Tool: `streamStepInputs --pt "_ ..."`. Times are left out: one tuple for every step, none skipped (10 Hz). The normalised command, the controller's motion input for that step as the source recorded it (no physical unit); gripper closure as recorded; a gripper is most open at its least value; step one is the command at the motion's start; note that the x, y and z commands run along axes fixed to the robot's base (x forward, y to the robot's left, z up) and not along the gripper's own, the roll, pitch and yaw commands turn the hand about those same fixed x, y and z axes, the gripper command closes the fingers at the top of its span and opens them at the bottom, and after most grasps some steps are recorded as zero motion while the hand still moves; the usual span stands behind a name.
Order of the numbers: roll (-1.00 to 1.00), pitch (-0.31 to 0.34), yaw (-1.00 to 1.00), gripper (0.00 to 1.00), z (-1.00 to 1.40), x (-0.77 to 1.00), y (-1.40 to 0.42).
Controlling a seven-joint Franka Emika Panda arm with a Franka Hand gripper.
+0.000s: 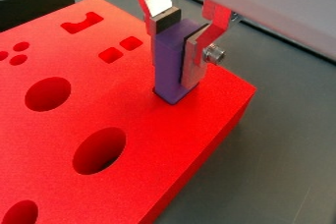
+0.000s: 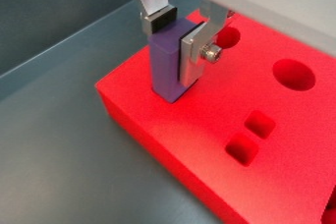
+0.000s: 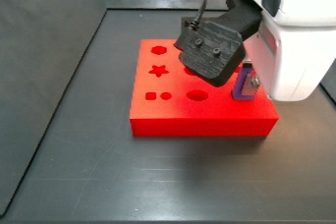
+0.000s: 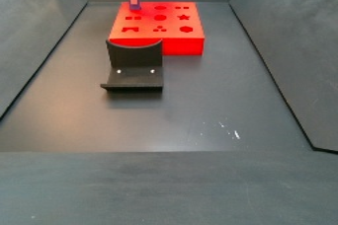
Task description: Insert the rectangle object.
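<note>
Both wrist views show the rectangle object [image 1: 171,66] standing straight up near a corner of the red block [image 1: 92,110]. Its bottom end looks partly sunk into the block, so it seems to be going into its hole. How deep it sits, I cannot tell.

The hand [image 1: 179,39] is right over that corner. Its two silver fingers [image 1: 197,56] are squeezed close on the purple bar, one on each side.

In a side view, the bar [image 3: 245,81] sticks up at the block's [image 3: 197,110] edge, next to the big white robot part. In a side view, the block [image 4: 158,27] sits near the far edge of the dark surface [image 4: 199,101], with the black curved holder [image 4: 133,71] just in front of it.

What could go wrong? If the bar tips even a little, it could jam in the hole. Pushing hard then could make it slip in the fingers or shove the block.
</note>
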Motion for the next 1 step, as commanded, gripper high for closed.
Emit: streamStepInputs --pt "0.00 0.000 0.00 1.00 0.00 0.00 0.00"
